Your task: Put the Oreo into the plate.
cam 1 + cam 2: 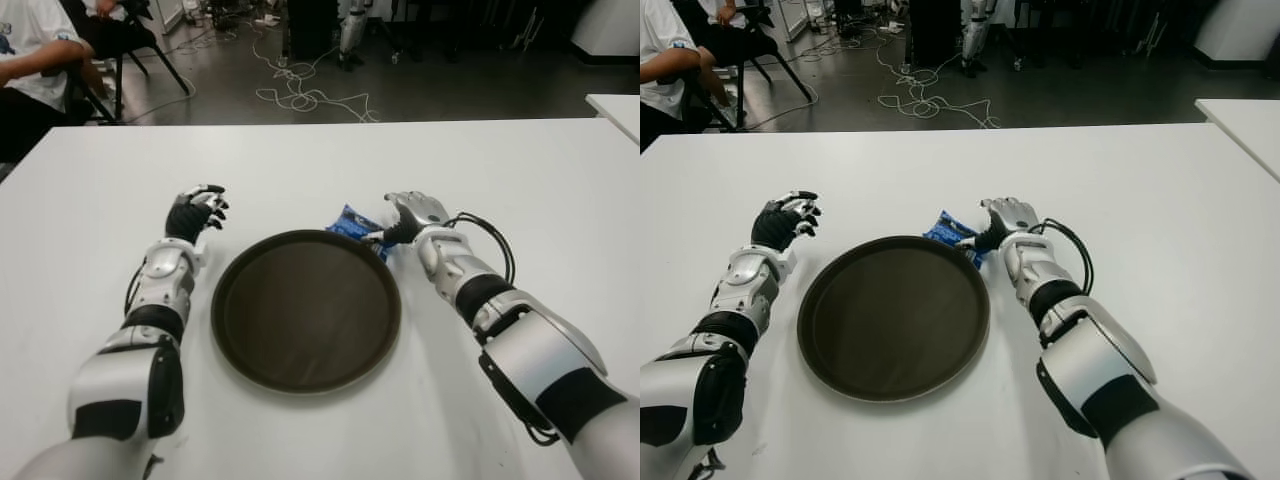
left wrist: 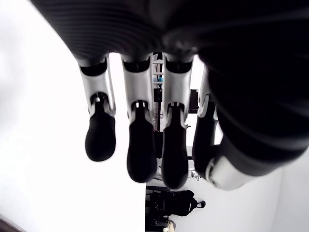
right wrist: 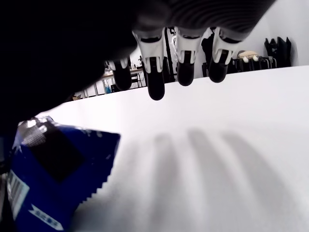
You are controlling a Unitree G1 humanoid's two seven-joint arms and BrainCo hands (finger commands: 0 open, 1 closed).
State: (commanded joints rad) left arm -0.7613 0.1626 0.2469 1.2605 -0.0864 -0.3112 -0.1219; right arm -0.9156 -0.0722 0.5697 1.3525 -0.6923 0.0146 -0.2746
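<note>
Now, sitting in the upper left corner: a person (image 1: 35, 50) on a chair. Hovering left of the plate (image 1: 305, 310) at mid-frame: the left hand (image 1: 196, 212), fingers loosely curled, holding nothing. Lying on the white table (image 1: 320, 170), touching the plate's upper right rim: the blue Oreo packet (image 1: 355, 226). Reaching over the packet from its right: the right hand (image 1: 415, 214), fingers (image 3: 155, 89) spread above the table, thumb against the packet, not yet gripping it.

One blue snack packet (image 1: 352, 224), one round brown plate (image 1: 305, 308), one white table (image 1: 320, 160), two robot hands: left hand (image 1: 197, 212), right hand (image 1: 412, 214).
</note>
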